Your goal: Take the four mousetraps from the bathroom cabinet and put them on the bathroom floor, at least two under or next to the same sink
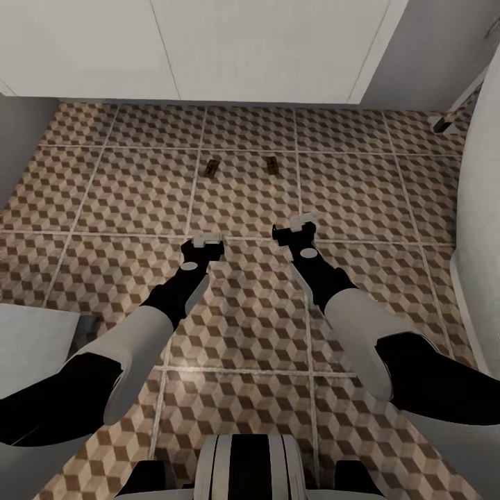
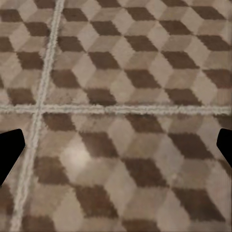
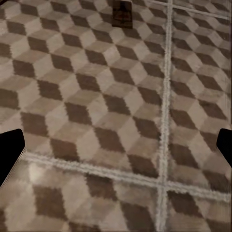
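Two mousetraps lie flat on the cube-patterned bathroom floor (image 1: pixel 139 194), one to the left (image 1: pixel 211 167) and one to the right (image 1: pixel 272 165), a short way in front of the white unit. The right wrist view catches one mousetrap (image 3: pixel 122 13) ahead of the fingers. My left gripper (image 1: pixel 207 240) hovers over the tiles, open and empty, its dark fingertips (image 2: pixel 9 150) wide apart. My right gripper (image 1: pixel 297 223) is also open and empty, nearer than the right trap and apart from it. The orange-brown cabinet and the other mousetraps are out of view.
A white boxy unit (image 1: pixel 264 48) spans the far side. A large rounded white fixture (image 1: pixel 482 222) rises along the right edge, with a small white foot (image 1: pixel 442 123) beside it. A white surface (image 1: pixel 35 333) sits at the near left, with grey wall (image 1: pixel 17 146) beyond it.
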Tool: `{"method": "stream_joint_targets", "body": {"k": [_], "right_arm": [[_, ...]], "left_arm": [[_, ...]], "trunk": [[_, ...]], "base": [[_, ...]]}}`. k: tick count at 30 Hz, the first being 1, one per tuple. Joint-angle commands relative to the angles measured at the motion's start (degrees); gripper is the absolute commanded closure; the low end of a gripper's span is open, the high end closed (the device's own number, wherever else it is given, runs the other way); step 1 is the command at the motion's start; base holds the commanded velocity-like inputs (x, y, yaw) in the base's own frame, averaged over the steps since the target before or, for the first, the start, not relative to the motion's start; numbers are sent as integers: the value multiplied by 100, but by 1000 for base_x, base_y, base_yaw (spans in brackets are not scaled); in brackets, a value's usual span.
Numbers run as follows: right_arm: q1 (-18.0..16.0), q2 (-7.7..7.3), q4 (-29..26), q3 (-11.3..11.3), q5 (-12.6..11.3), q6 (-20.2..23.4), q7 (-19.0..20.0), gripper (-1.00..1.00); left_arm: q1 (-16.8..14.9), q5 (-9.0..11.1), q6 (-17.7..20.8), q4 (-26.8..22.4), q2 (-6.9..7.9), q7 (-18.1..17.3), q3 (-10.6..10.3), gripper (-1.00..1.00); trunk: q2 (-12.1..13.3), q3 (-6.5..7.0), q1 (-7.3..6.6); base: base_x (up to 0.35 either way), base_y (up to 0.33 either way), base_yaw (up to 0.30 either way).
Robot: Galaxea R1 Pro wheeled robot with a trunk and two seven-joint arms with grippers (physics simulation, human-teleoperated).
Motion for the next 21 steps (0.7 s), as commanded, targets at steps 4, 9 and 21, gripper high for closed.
{"method": "stream_joint_targets", "body": {"k": [4, 9, 21], "right_arm": [[1, 0, 16, 18, 42, -8, -43, -100], [11, 0, 37, 19, 40, -57, -42, -100], [22, 0, 751, 15, 51, -804, -35, -100]], "left_arm": [[48, 61, 9, 10, 5, 44, -48, -100], [122, 59, 9, 18, 5, 40, -48, -100], [278, 61, 9, 130, 5, 12, -48, -100]], "trunk": [[4, 86, -11], [11, 197, -23], [27, 463, -54]], "base": [[0, 0, 0], [0, 0, 0], [0, 0, 0]]}}
